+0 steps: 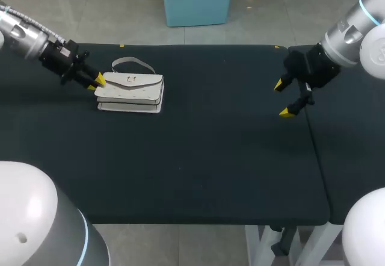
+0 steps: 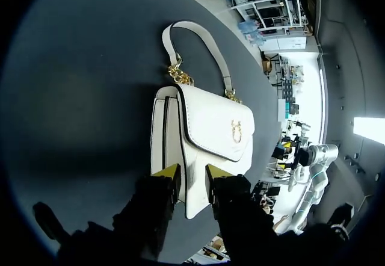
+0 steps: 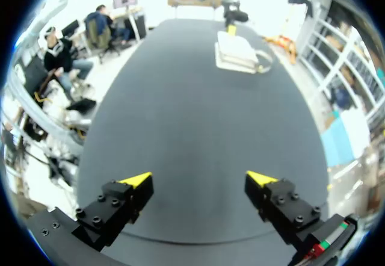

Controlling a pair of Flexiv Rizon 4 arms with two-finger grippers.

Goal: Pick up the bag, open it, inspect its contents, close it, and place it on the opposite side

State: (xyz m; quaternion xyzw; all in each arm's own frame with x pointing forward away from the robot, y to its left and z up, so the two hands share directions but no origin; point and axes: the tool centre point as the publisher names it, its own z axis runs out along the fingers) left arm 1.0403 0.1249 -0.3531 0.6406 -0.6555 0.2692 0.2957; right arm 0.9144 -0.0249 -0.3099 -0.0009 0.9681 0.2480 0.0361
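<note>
The white handbag (image 1: pixel 131 94) lies flat on the dark table at the far left, its handle toward the far edge and its flap closed with a gold clasp (image 2: pixel 236 130). My left gripper (image 1: pixel 97 83) is at the bag's left end. In the left wrist view its fingers (image 2: pixel 191 179) stand a little apart, open, with the near end of the bag (image 2: pixel 204 133) between the yellow tips. My right gripper (image 1: pixel 283 99) hovers wide open over the table's right side, holding nothing. In the right wrist view (image 3: pixel 198 182) the bag (image 3: pixel 236 52) lies far ahead of it.
The dark table top (image 1: pixel 210 157) stretches bare between the bag and my right gripper. A seam (image 1: pixel 313 139) separates it from a second dark surface at the right. The front edge runs along the bottom.
</note>
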